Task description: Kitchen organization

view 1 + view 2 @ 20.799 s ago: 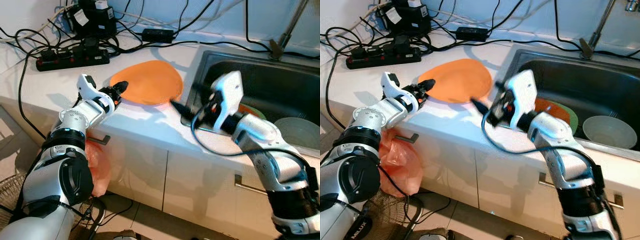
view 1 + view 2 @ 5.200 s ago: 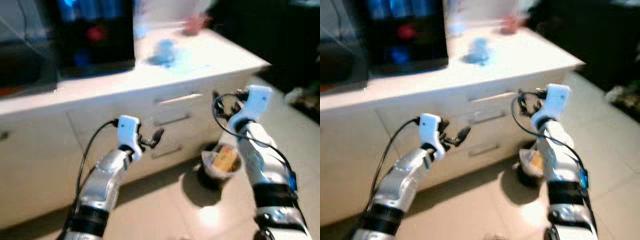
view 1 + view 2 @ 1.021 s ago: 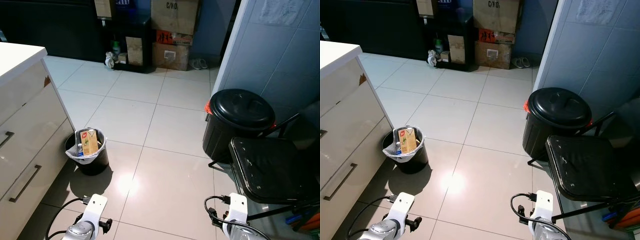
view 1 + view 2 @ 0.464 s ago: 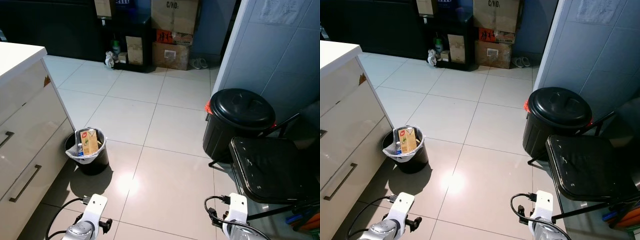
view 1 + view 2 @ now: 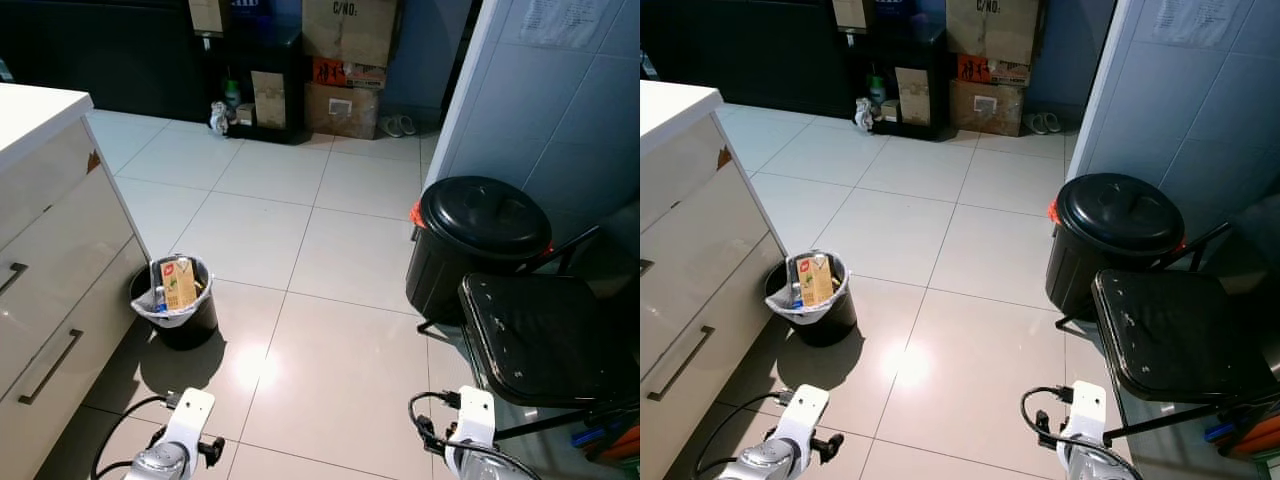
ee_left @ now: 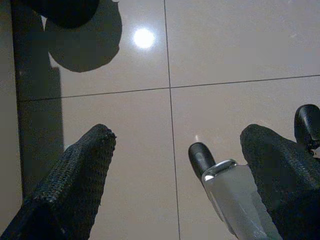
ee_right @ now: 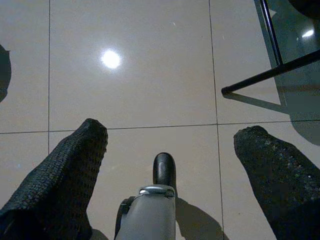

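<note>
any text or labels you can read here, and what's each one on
"C/NO." on the top cardboard box.
Red label on the box below: too small to read.
Carton in the small bin: print too small.
Paper sheet on the tiled wall: blurred.

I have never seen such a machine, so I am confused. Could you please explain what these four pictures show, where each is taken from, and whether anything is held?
It is a walking humanoid robot in a kitchen. Two pictures come from its head, looking down at the tiled floor. Each of the other two comes from one wrist, looking along that arm's two black fingers.

On the floor stand a small bin holding a carton, beside white drawers, a large black lidded bin and a black chair. Cardboard boxes stand further back.

The left tool and right tool hang low, open, holding nothing.
</note>
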